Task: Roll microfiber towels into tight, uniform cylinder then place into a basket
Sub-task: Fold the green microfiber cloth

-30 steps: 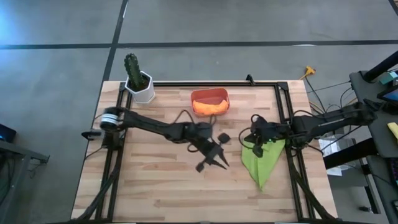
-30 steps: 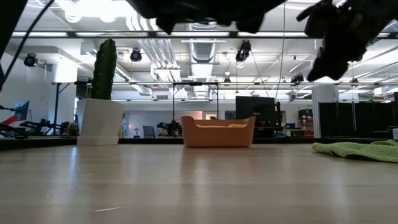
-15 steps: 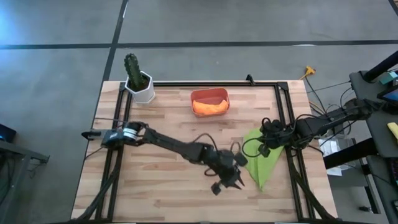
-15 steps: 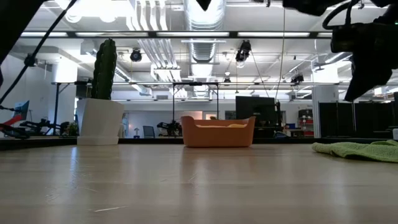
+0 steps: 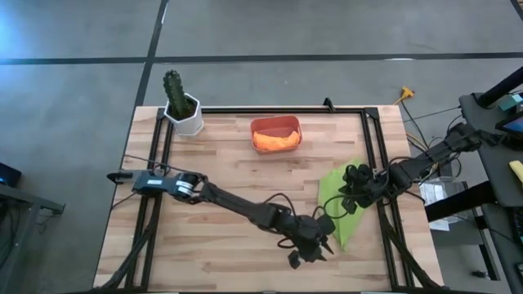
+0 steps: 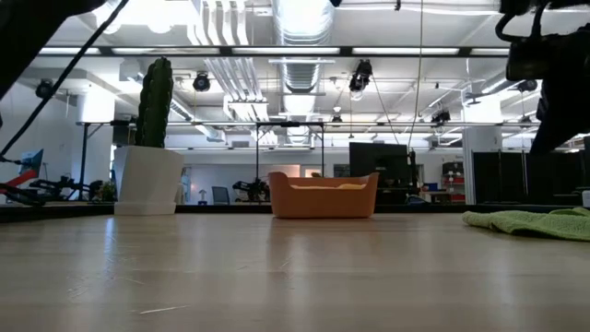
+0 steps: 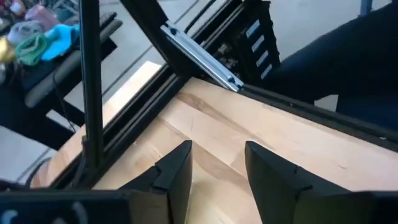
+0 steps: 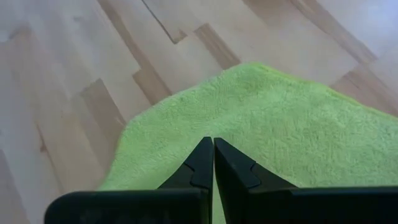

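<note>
With the orange towel (image 5: 275, 140) in the basket (image 5: 275, 123), the empty, part-open left gripper (image 5: 315, 251) should pinch the green towel (image 5: 343, 200) corner just beside it, while the closed, empty right gripper (image 5: 344, 202) pins the cloth below it.

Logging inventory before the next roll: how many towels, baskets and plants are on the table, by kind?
Towels: 2, the green towel lying flat, the orange towel in the basket
Baskets: 1, the red basket
Plants: 1, the potted cactus
Total: 4
</note>
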Tool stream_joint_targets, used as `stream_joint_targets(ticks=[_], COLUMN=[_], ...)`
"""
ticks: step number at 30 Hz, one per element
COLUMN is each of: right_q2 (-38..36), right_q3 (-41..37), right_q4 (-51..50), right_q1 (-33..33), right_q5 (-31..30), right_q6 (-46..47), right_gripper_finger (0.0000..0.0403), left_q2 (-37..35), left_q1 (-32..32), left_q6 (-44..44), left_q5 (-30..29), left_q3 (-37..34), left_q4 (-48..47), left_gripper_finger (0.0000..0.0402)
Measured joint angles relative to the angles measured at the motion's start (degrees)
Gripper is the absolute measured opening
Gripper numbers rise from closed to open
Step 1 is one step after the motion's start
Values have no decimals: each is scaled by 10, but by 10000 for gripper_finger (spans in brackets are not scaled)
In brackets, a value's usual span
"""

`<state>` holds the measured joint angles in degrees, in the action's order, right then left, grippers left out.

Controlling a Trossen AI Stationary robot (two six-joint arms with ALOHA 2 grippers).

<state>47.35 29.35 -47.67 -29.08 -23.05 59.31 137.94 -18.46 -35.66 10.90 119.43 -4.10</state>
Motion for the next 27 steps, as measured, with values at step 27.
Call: stream_joint_targets(ticks=[27], right_q2=[140], right_q3=[18], right_q4=[-19], right_q1=[-25], right_q5=[10], right_q6=[144], right_gripper_finger=[9], left_q2=[-35], left_q1=[-3], left_q6=[-86], left_q5=[-221], left_q3=[27], left_q4=[-117], left_gripper_finger=[131])
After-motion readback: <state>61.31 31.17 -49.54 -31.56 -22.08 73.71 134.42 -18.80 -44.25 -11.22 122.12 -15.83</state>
